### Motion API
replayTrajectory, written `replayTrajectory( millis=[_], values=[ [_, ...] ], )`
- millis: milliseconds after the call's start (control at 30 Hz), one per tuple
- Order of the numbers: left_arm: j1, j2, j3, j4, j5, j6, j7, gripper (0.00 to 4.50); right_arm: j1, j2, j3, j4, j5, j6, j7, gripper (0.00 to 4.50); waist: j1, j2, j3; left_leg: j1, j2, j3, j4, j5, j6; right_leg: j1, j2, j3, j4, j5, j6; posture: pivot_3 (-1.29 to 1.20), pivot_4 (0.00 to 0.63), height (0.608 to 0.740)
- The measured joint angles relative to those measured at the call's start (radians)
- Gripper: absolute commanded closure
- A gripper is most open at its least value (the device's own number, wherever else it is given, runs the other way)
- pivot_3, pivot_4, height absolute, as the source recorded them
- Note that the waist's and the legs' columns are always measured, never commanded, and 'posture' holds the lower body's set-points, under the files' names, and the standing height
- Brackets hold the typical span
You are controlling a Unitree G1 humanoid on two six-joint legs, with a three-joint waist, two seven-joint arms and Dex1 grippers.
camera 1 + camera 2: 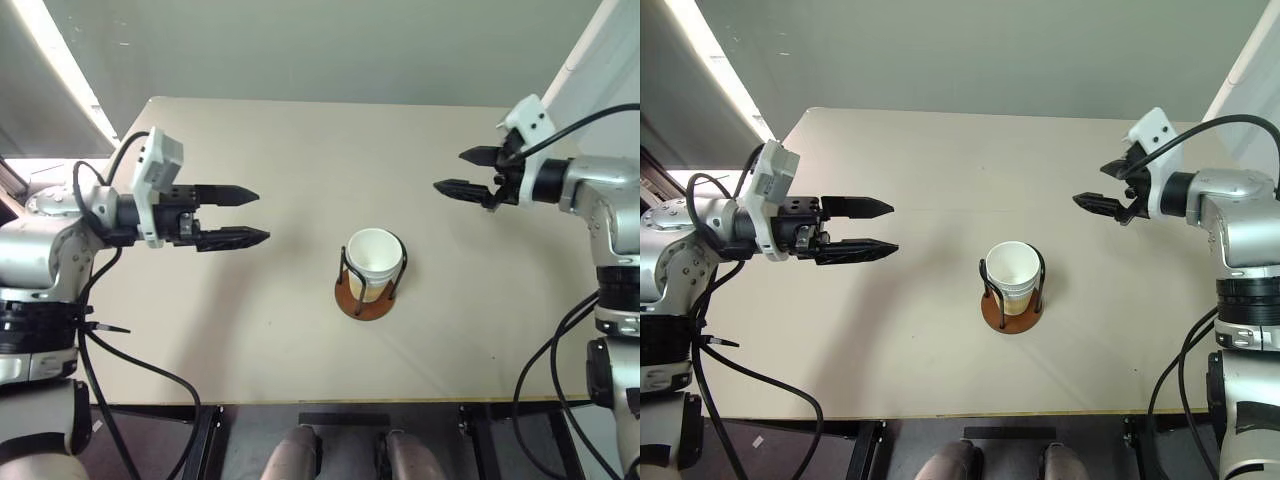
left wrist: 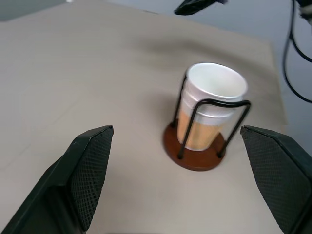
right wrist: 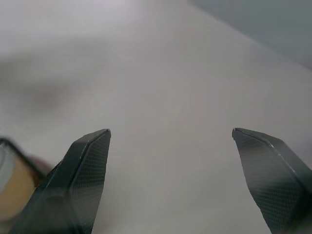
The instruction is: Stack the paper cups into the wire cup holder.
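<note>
Paper cups [image 1: 373, 258], tapered, tan-yellow outside with white rims, stand nested in a single stack inside the wire cup holder [image 1: 366, 296], a round reddish-brown disc with thin black wire loops rising round the stack. It sits on the pale beige table [image 1: 250, 340], toward the near half and about midway between the arms. No loose cup lies on the tabletop, so I judge the stacking done and the step in hand to be drawing clear.

Level with the holder and a little beyond it, the left gripper [image 1: 238, 215] hangs over the table well to the holder's left, black fingers spread and empty, aimed inward. The right gripper [image 1: 470, 172] hangs farther back on the other side, also splayed wide, nothing between its tips.

To finish well, both arms should retreat outward and upward, keeping fingers apart and well off the wire loops; a brush against a loop could tip the light holder. The stack leans slightly within the loops, so no further pressing seems wise.
</note>
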Motion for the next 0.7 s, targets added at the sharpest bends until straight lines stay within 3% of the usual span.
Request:
replayTrajectory(
  millis=[133,300,700],
  values=[
    [0.005,-0.030,0.051,0.025,0.000,-0.009,0.074,0.00,0.000,0.022,-0.076,0.088,0.019,-0.019,-0.089,0.38,0.003,0.000,0.000,0.000,0.000,0.000,0.001,0.000,0.000,0.000,0.000,0.000,0.001,0.000,0.000,0.00,0.150,0.740],
    [0.034,-0.044,0.093,0.023,-0.001,-0.020,0.135,0.00,0.023,0.024,-0.084,0.172,0.007,-0.116,-0.156,0.38,0.004,0.000,0.000,0.000,0.000,0.000,0.000,0.000,-0.001,0.000,0.000,0.000,0.001,0.000,0.000,0.00,0.150,0.740],
    [0.114,-0.084,0.141,0.006,-0.001,-0.059,0.228,0.00,0.115,0.067,-0.137,0.210,0.040,-0.248,-0.244,0.38,0.009,0.000,0.000,0.001,0.000,0.000,0.000,0.000,-0.001,0.000,0.000,0.000,0.001,0.000,0.000,0.00,0.150,0.740]
  ],
)
